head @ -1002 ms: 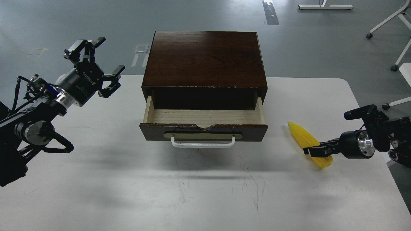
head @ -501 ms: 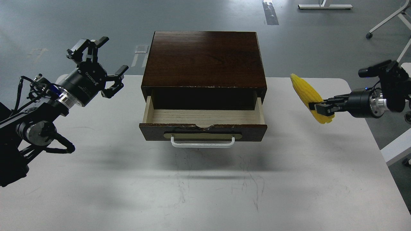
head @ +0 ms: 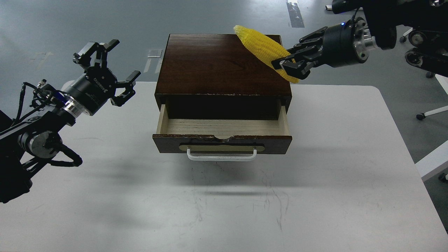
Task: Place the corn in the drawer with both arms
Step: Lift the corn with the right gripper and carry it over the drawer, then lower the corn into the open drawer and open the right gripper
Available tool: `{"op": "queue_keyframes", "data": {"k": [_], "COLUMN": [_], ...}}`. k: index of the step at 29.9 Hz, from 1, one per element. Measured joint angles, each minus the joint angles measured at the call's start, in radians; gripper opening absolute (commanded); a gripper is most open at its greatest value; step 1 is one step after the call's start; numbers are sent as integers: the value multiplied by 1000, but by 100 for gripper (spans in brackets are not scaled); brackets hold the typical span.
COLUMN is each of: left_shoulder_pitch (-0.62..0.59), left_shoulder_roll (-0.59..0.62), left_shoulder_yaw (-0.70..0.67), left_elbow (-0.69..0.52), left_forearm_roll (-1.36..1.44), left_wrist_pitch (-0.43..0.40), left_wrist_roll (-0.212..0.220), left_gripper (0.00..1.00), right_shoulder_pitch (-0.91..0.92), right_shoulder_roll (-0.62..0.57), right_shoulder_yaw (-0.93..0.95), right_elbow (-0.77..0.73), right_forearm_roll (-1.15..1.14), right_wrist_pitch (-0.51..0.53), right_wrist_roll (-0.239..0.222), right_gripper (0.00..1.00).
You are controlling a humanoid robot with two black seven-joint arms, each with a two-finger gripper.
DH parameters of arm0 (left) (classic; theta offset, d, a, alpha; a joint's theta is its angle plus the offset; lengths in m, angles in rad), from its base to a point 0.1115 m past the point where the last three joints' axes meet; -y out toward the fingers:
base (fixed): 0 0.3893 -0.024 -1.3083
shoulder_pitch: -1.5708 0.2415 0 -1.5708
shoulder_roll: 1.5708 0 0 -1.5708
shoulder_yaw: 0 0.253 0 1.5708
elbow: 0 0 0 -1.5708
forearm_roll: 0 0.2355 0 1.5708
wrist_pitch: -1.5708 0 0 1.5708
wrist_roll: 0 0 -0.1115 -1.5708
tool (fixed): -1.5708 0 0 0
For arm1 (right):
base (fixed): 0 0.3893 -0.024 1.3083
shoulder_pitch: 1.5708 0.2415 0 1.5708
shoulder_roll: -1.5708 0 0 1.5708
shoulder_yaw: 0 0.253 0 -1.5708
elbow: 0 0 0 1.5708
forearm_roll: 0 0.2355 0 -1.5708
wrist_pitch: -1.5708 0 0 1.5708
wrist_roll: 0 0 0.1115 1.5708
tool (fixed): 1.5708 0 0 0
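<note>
The drawer (head: pixel 222 128) is sitting pulled open at frame centre, holding nothing. The right gripper (head: pixel 292 64) is pinching the corn (head: pixel 260 46) at upper right; lowering it in remains. The left gripper (head: pixel 106 71) is hanging spread at upper left.

This is looking like a robotics lab or test room: a plain white tabletop (head: pixel 332 196) is standing on a bare grey floor (head: pixel 70 28) marked with tape (head: pixel 294 14), with wheeled furniture legs (head: pixel 428 112) showing nearby.
</note>
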Motion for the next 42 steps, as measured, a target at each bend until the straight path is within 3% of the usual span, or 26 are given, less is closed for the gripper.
{"op": "queue_keyframes", "data": {"k": [7,19,23,26,28,33,42], "left_shoulder_pitch": [-2,-2,-2,-2,-2,-1,-1], "left_shoulder_roll": [8,17,24,29,30,30,29], "left_shoulder_yaw": [0,0,0,0,0,0,0], "left_elbow": [-1,-2,-3,-3,-3,-3,-3], "left_forearm_roll": [0,0,0,0,0,0,0], "left_wrist_pitch": [0,0,0,0,0,0,0], "left_wrist_roll": [0,0,0,0,0,0,0], "left_gripper": [98,98,98,98,98,98,98], "right_shoulder_pitch": [15,-8,-40,-66,-83,-100,-108], "right_shoulder_roll": [171,247,273,283,289,293,293], "right_shoulder_yaw": [-63,-148,-149,-150,-150,-150,-149], "right_elbow": [-3,-10,-41,-62,-72,-76,-76], "right_forearm_roll": [-83,-223,-223,-223,-222,-219,-218], "right_wrist_pitch": [-62,-209,-214,-215,-215,-216,-216], "right_wrist_roll": [0,0,0,0,0,0,0], "right_gripper": [2,4,10,26,28,44,51]}}
